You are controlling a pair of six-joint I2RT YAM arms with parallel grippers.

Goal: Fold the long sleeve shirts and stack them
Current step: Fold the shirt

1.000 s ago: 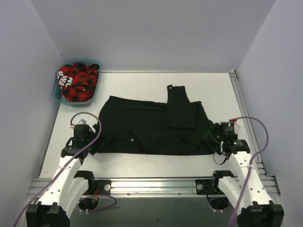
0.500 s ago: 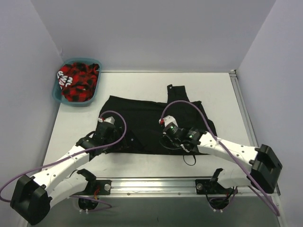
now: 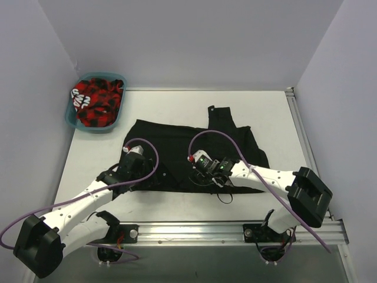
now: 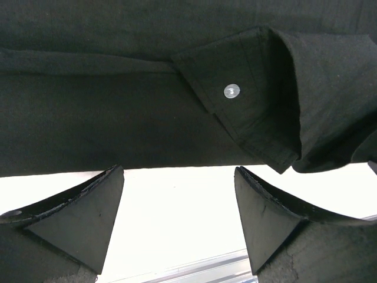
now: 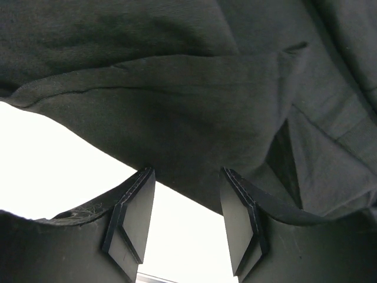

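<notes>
Black fingers of the left gripper (image 4: 178,177) stand spread wide, just short of the hem of the black collared long sleeve shirt (image 3: 177,150). The right gripper (image 5: 187,177) has its fingers parted less, with cloth dipping between them. The shirt lies flat on the white table (image 3: 177,109), a teal plastic basket (image 3: 70,115) beyond.

A robotics lab test cell: plain pale lavender panel walls (image 3: 194,41) box in a white tabletop (image 3: 177,112), with a white-and-black left arm (image 3: 76,207) and right arm (image 3: 265,175) bolted to a slotted aluminium rail (image 3: 194,229).

Black shirt (image 3: 177,147) lies spread on the table (image 3: 177,109), left claw (image 3: 136,180) and right claw (image 3: 200,175) over its near edge; basket (image 3: 70,115) far left.
</notes>
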